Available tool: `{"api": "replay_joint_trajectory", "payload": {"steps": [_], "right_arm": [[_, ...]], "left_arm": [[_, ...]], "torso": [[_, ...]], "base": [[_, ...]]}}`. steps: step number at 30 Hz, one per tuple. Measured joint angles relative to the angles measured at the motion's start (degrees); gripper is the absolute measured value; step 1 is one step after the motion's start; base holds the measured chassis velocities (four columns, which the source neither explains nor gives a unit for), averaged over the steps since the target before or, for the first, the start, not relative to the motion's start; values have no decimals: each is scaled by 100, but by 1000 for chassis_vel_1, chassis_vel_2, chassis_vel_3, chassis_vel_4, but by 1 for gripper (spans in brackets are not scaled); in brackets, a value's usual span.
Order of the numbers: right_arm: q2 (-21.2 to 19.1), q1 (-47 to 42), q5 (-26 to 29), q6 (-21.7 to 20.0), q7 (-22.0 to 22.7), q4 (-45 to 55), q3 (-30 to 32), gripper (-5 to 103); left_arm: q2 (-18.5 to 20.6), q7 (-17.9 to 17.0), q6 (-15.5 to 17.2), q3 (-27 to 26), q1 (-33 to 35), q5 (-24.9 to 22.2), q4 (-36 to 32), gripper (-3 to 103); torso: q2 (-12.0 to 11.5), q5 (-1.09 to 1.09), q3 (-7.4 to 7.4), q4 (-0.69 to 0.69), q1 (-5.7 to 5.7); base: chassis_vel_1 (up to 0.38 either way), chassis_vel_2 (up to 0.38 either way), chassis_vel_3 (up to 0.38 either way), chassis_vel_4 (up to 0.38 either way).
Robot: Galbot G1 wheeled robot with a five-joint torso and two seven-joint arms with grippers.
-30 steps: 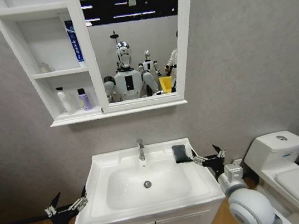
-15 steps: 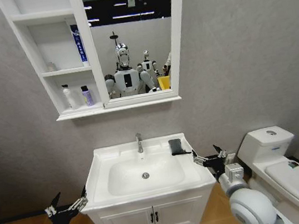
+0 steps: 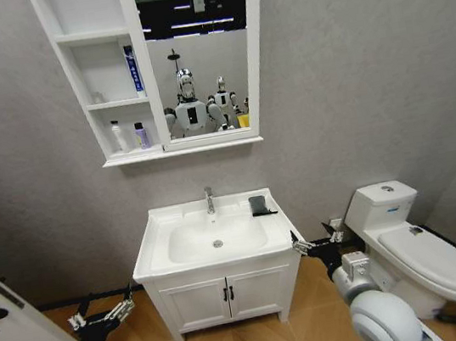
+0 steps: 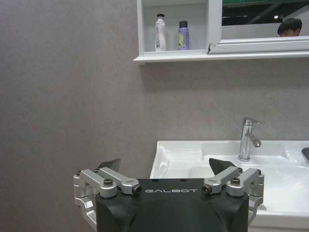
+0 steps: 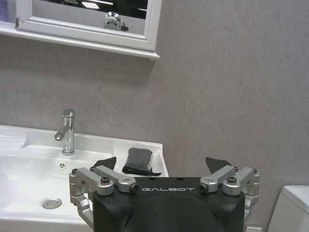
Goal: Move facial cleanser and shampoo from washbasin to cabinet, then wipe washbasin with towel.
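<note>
Your small dark grey folded towel (image 3: 257,205) lies on the white ceramic washbasin (image 3: 156,235), back right, beside the chrome faucet (image 3: 209,200). Two bottles stand in the white wall cabinet's (image 3: 77,80) lowest shelf. Left gripper (image 3: 102,313) and right gripper (image 3: 315,245) hang low, jaws apart, empty.

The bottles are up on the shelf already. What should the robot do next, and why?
Probably back farther away from the washbasin, leaving the towel there. Both bottles stand in the cabinet, the towel lies beside the faucet, and both open grippers, including the left gripper, hang low, away from it.
</note>
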Motion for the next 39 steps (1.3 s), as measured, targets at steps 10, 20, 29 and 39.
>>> {"api": "replay_joint_trajectory", "payload": {"steps": [10, 20, 29, 39], "right_arm": [[25, -71, -77, 23, -92, 53, -92, 100], [-24, -89, -86, 44, -166, 95, -131, 100], [-4, -76, -161, 269, -331, 12, -189, 100], [-83, 66, -20, 387, -313, -71, -23, 100]], "left_arm": [[0, 0, 0, 0, 0, 0, 0, 100], [1, 0, 0, 0, 0, 0, 0, 100], [0, -1, -1, -1, 0, 0, 0, 100], [0, 1, -1, 0, -1, 0, -1, 100]], "torso": [[0, 5, 0, 0, -1], [-1, 6, 0, 0, 2], [0, 9, 0, 0, -2], [-1, 7, 1, -3, 2]], "base": [[287, -288, -274, 284], [284, -282, -281, 296], [312, -312, -308, 303], [58, -78, -95, 83]]}}
